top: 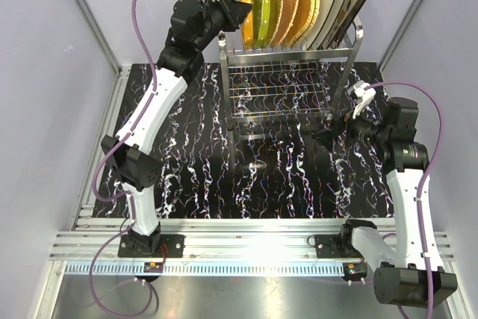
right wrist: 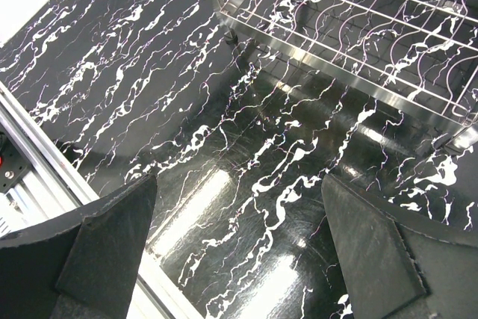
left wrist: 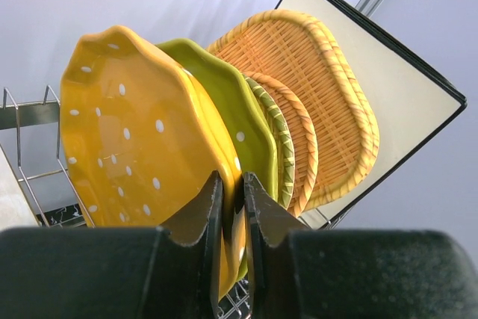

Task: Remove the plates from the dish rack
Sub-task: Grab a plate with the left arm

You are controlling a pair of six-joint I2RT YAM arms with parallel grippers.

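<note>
**Left fingers pinched on the first plate in the rack**

Closest in the left wrist view are the two matte black, wedge-shaped fingers of the left gripper (left wrist: 231,184). They are pressed nearly together, clamped on the lower edge of the orange dotted plate (left wrist: 127,132). That plate is glossy and round with a wavy rim and small white dots. It stands on edge as the front plate in the row.

Just behind it leans the lime-green plate (left wrist: 231,102), equally shiny and scalloped. Next come another green plate and then a round woven plate (left wrist: 302,140) in orange, their rims braided like basketwork. A larger squarish woven plate (left wrist: 314,80) with rounded corners follows. At the back stands a flat cream square plate (left wrist: 403,102) with a thin dark border.

All of them sit upright on the top tier of the dish rack (top: 287,54), which is polished steel wire with a grid shelf below and tubular legs. It stands at the far side of the table (top: 194,162), whose top is glossy black with white marble veining.

The right gripper (right wrist: 239,214) hangs well above the table just beside the rack's lower shelf. Its broad dark fingers are spread wide apart and hold nothing.
</note>
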